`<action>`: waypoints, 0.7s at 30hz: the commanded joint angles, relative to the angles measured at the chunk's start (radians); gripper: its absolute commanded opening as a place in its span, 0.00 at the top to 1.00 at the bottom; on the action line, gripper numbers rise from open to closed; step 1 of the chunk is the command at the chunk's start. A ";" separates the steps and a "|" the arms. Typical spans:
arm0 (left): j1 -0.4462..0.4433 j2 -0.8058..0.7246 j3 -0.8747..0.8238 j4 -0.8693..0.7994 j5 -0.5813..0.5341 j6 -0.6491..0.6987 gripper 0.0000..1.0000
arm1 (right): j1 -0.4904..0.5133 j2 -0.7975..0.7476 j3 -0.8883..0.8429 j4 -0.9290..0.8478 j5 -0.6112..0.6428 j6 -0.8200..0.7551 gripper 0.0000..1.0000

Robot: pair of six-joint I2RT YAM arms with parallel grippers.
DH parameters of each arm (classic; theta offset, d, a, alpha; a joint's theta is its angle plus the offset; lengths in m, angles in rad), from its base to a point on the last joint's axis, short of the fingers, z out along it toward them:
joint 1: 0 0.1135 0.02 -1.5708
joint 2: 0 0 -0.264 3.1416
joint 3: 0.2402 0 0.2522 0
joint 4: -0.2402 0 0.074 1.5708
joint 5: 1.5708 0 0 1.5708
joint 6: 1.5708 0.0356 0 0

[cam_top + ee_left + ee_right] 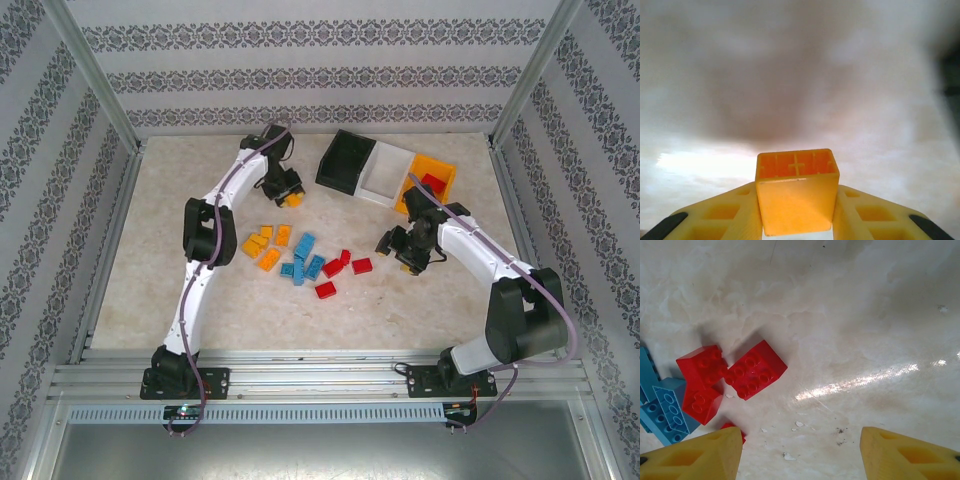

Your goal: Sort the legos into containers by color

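Orange brick (796,192), clamped in the left gripper (796,210) just left of the black bin (338,172) in the top view, shows its hollow underside to the wrist camera, long axis unclear; the right gripper (800,442) has its jaws apart.

Brick pile (300,258) occupies the table (150,285) centre. Obstacles around it: left gripper (291,197) clamping an orange brick (797,195) at 12 o'clock, bins (385,172) at 1, right gripper (800,435) at 3, left arm (200,235) at 9. Bare surface at 6 o'clock.
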 commanded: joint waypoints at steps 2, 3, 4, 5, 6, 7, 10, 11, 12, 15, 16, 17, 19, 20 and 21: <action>-0.029 -0.105 0.006 0.313 0.186 -0.035 0.64 | 0.009 -0.040 -0.048 -0.041 0.012 0.005 0.35; -0.030 -0.109 0.001 0.374 0.198 -0.056 0.63 | 0.010 -0.051 -0.062 -0.043 0.011 0.009 0.36; -0.032 -0.111 -0.002 0.426 0.211 -0.077 0.64 | 0.010 -0.060 -0.073 -0.046 0.012 0.012 0.36; -0.034 -0.109 -0.007 0.486 0.230 -0.102 0.64 | 0.012 -0.071 -0.086 -0.051 0.013 0.014 0.35; -0.036 -0.104 -0.012 0.555 0.243 -0.128 0.64 | 0.012 -0.083 -0.095 -0.057 0.018 0.015 0.35; -0.036 -0.097 -0.012 0.597 0.250 -0.154 0.63 | 0.013 -0.095 -0.103 -0.063 0.023 0.018 0.36; -0.036 -0.054 -0.005 0.783 0.291 -0.259 0.63 | 0.013 -0.139 -0.128 -0.079 0.030 0.033 0.35; -0.038 -0.036 -0.002 0.843 0.302 -0.301 0.63 | 0.015 -0.155 -0.138 -0.084 0.031 0.040 0.35; -0.040 -0.018 0.001 0.896 0.312 -0.337 0.63 | 0.018 -0.170 -0.146 -0.089 0.033 0.047 0.35; -0.042 0.041 0.033 0.966 0.312 -0.411 0.63 | 0.025 -0.210 -0.170 -0.104 0.042 0.063 0.36; -0.043 0.052 0.041 0.968 0.308 -0.414 0.63 | 0.027 -0.219 -0.176 -0.106 0.044 0.069 0.36; -0.043 0.067 0.048 0.970 0.304 -0.418 0.62 | 0.028 -0.231 -0.183 -0.109 0.046 0.074 0.36; -0.042 0.092 0.073 0.947 0.297 -0.420 0.62 | 0.030 -0.249 -0.193 -0.117 0.051 0.081 0.36; -0.043 0.104 0.083 0.945 0.295 -0.420 0.62 | 0.030 -0.256 -0.196 -0.121 0.054 0.082 0.36; -0.043 0.114 0.090 0.941 0.290 -0.424 0.62 | 0.030 -0.263 -0.196 -0.128 0.061 0.083 0.36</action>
